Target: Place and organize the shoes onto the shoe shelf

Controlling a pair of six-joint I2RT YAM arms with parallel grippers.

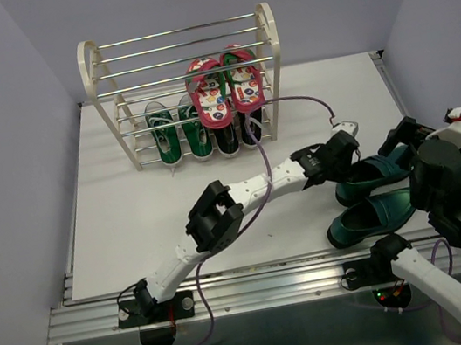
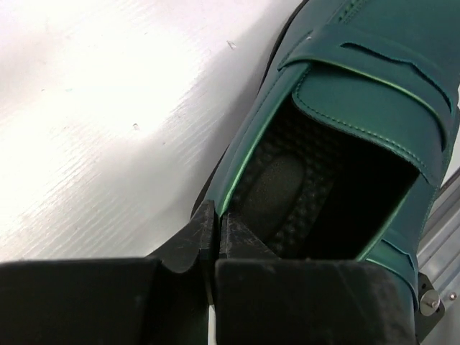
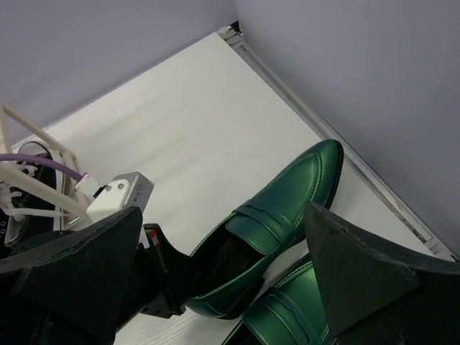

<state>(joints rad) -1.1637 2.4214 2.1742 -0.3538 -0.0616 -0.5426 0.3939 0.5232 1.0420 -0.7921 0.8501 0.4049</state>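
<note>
The shoe shelf [image 1: 267, 33] stands at the back of the table. The green sneakers [image 1: 180, 132] and the black sneakers [image 1: 226, 138] sit on its low tier. The red-pink flip-flops [image 1: 225, 89] lean on the bars above them. Two teal loafers lie at the right: the far one [image 1: 382, 170] and the near one [image 1: 370, 215]. My left gripper [image 1: 343, 158] is shut on the far loafer's [image 2: 359, 108] side rim near the heel. My right gripper [image 1: 404, 142] is wide open and empty, held above both loafers [image 3: 287, 208].
The table's right edge and metal rail [image 3: 374, 180] run close beside the loafers. The grey wall [image 3: 359, 72] rises just beyond. A purple cable [image 1: 307, 99] loops from the left arm toward the shelf. The shelf's top tiers hold nothing.
</note>
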